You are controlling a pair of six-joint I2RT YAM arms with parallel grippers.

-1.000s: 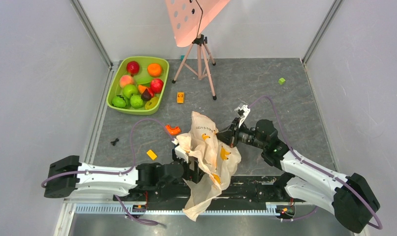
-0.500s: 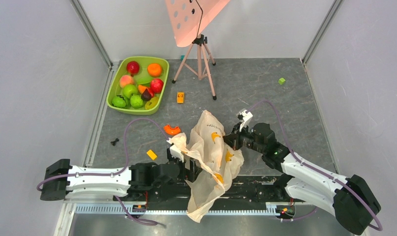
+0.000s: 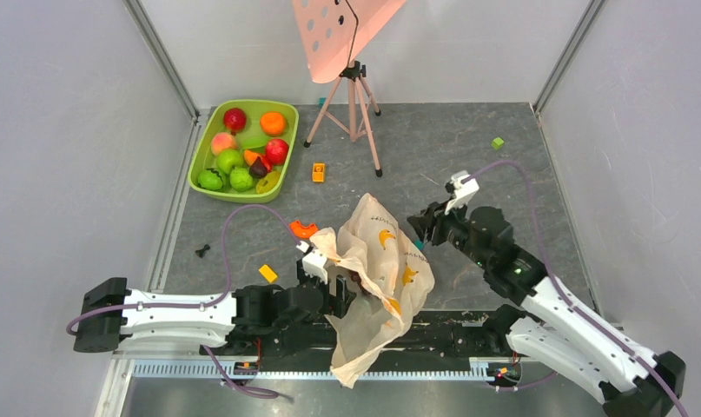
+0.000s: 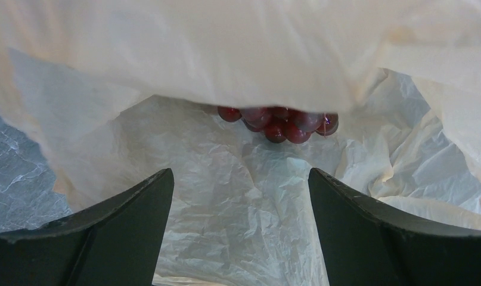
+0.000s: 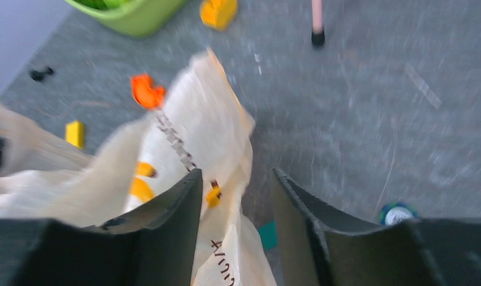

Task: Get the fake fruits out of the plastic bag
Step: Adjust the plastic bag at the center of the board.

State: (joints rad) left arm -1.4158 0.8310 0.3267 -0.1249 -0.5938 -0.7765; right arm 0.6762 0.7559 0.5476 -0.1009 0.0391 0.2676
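Observation:
The plastic bag (image 3: 377,265) lies crumpled at the near middle of the table, mouth toward the left arm. My left gripper (image 3: 336,291) reaches into that mouth, open (image 4: 239,171), with only bag film between its fingers. A dark purple grape bunch (image 4: 279,122) lies deeper in the bag (image 4: 238,53), just ahead of the fingertips and half under the sagging top layer. My right gripper (image 3: 425,228) stands open at the bag's right upper edge. In the right wrist view the right gripper (image 5: 236,174) has an empty gap, with the bag (image 5: 208,119) beyond the fingers. Other fake fruits (image 3: 242,148) fill the green tub.
The lime-green tub (image 3: 201,148) sits at the far left. A tripod (image 3: 355,104) stands at the back. An orange arc piece (image 3: 303,229), yellow block (image 3: 267,273), orange block (image 3: 319,172) and green block (image 3: 498,143) lie scattered. A teal block (image 5: 267,234) lies beside the bag.
My right gripper has opened, let go of the bag's top and drawn back to the right. The bag has sagged lower. The left arm has pushed slightly deeper into the mouth.

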